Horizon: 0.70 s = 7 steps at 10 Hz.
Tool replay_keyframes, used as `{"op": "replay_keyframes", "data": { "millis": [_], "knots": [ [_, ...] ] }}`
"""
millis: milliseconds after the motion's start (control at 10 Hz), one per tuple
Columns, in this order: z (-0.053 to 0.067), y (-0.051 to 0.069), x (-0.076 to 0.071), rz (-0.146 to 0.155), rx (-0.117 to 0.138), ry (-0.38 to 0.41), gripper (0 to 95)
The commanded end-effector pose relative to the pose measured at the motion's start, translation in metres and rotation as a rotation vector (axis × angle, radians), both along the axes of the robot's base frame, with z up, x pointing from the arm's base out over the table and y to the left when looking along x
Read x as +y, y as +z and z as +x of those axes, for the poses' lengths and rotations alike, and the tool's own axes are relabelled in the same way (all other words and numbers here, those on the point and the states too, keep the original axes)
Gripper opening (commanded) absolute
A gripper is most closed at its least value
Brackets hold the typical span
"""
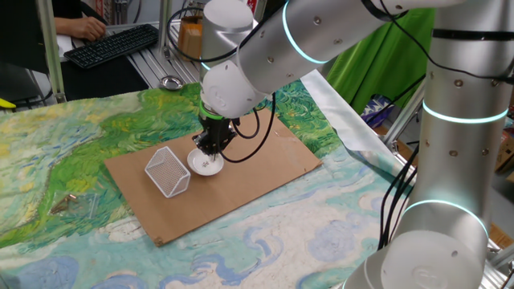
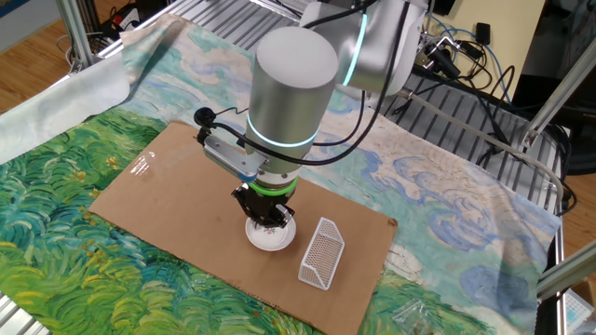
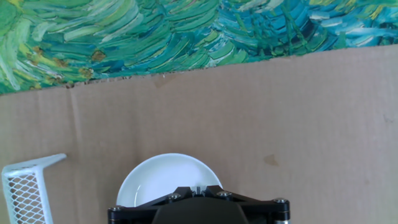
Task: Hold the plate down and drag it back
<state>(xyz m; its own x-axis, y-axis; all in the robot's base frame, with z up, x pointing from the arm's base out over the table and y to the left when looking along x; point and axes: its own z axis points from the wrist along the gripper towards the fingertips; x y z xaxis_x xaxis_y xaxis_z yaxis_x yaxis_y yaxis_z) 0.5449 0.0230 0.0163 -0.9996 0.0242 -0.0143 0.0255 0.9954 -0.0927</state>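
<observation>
So from one fixed view, one round white plate (image 1: 206, 164) sits on a flat brown cardboard sheet (image 1: 265, 172), just beside one wire-mesh basket (image 1: 168, 171). The gripper (image 1: 212, 148) is right on top of the plate.

Other fixed view: same glossy plate (image 2: 270, 235) under the black gripper (image 2: 266, 218), basket (image 2: 320, 253) to its side.

Hand view: smooth plate (image 3: 163, 178) partly hidden by the gripper body; can't tell if the fingers are spread or together.

A painted cloth (image 1: 72, 152) covers the table, with a cardboard sheet (image 1: 265, 164) lying on it.
</observation>
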Motion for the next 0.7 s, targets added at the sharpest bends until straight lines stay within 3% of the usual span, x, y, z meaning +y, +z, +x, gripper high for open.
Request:
{"op": "replay_keyframes", "data": {
  "millis": [100, 700],
  "knots": [
    [0.0001, 0.0006, -0.0003, -0.010, 0.000, 0.001, 0.0],
    [0.0028, 0.0017, -0.0035, -0.016, 0.002, 0.000, 0.0]
  ]
}}
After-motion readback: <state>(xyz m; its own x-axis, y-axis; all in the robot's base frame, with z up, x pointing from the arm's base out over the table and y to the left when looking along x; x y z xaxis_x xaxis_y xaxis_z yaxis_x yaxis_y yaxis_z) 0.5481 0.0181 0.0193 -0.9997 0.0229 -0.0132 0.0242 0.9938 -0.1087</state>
